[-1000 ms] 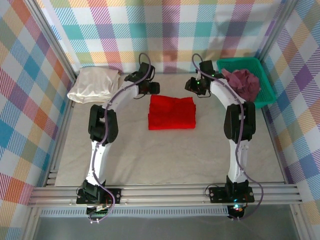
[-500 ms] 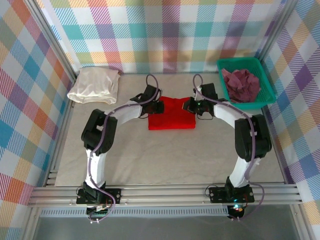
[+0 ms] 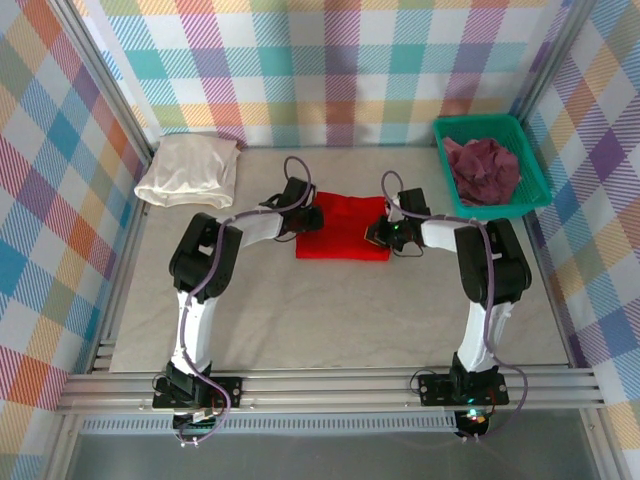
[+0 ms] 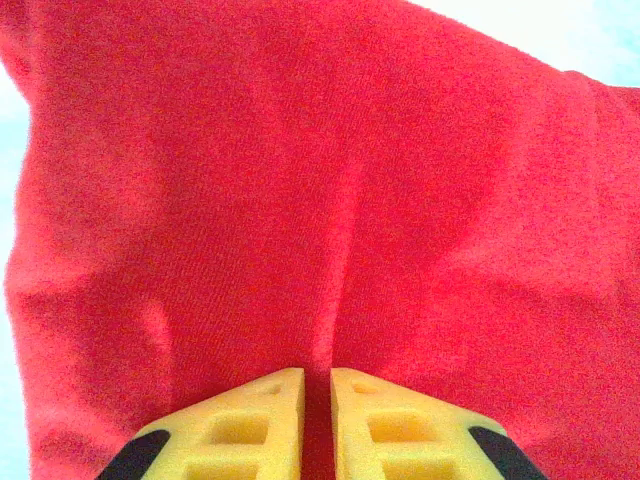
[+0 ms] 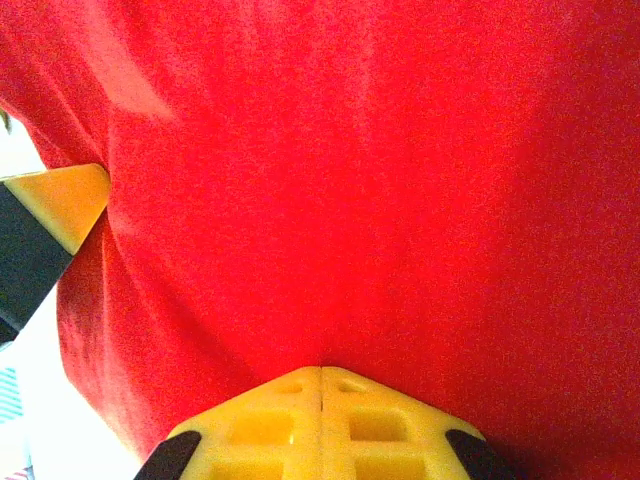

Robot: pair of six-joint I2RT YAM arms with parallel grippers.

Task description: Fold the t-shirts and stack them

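Both pincers are on cloth: my left gripper (image 4: pixel 317 380) and right gripper (image 5: pixel 321 370) each touch the red t-shirt (image 3: pixel 343 228), which lies folded mid-way across the table (image 3: pixel 300 310). One second ago they hung behind it, off the cloth; now they rest on its left and right parts.

Your red t-shirt (image 3: pixel 343 228) folded flat, mid-worktop (image 3: pixel 330 310); cream-white t-shirt (image 3: pixel 190 168) bunched far left; maroon-purple t-shirt (image 3: pixel 483 168) crumpled in green basket (image 3: pixel 478 121).
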